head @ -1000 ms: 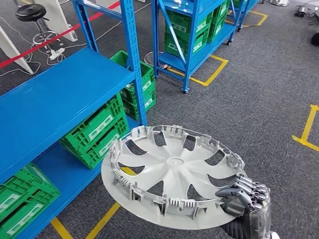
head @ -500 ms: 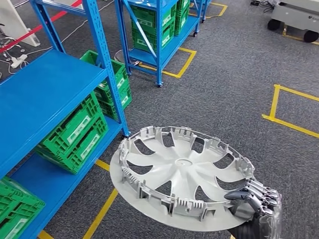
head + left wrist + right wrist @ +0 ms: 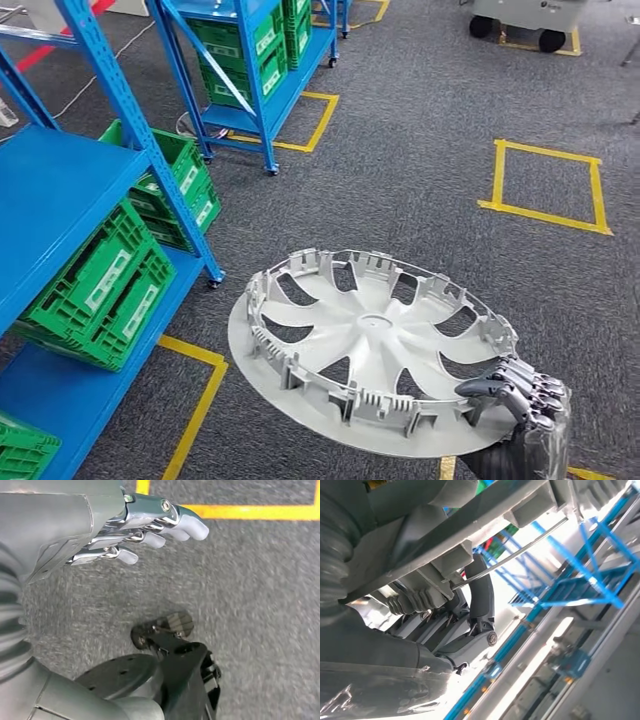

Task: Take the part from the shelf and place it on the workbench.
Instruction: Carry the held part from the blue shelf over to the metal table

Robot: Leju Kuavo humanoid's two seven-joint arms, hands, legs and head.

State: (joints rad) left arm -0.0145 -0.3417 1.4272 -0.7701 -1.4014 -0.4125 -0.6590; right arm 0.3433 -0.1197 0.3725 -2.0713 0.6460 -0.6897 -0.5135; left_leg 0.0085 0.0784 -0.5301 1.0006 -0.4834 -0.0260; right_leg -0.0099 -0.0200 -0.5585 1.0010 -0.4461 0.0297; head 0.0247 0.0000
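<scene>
The part is a large grey plastic wheel cover [image 3: 373, 350] with curved spokes and clips around its rim, inner side up. It floats flat above the carpet in the head view. My right hand [image 3: 517, 395] grips its near right rim, fingers curled over the edge. In the right wrist view the wheel cover rim [image 3: 471, 520] crosses close to the camera with the right hand fingers [image 3: 480, 597] clamped on it. My left hand [image 3: 151, 522] hangs over the grey carpet with its fingers straight, apart and holding nothing.
A blue shelf rack [image 3: 53, 190] with green crates [image 3: 98, 285] stands at the left. A second blue rack [image 3: 241, 50] with green crates is further back. Yellow tape [image 3: 547, 185] marks squares on the grey carpet. A wheeled white cart [image 3: 528, 15] sits at the back right.
The whole picture has shifted: the camera has turned right, so the blue racks slide left and a yellow floor square comes into sight. My right hand keeps holding the wheel cover the same way.
</scene>
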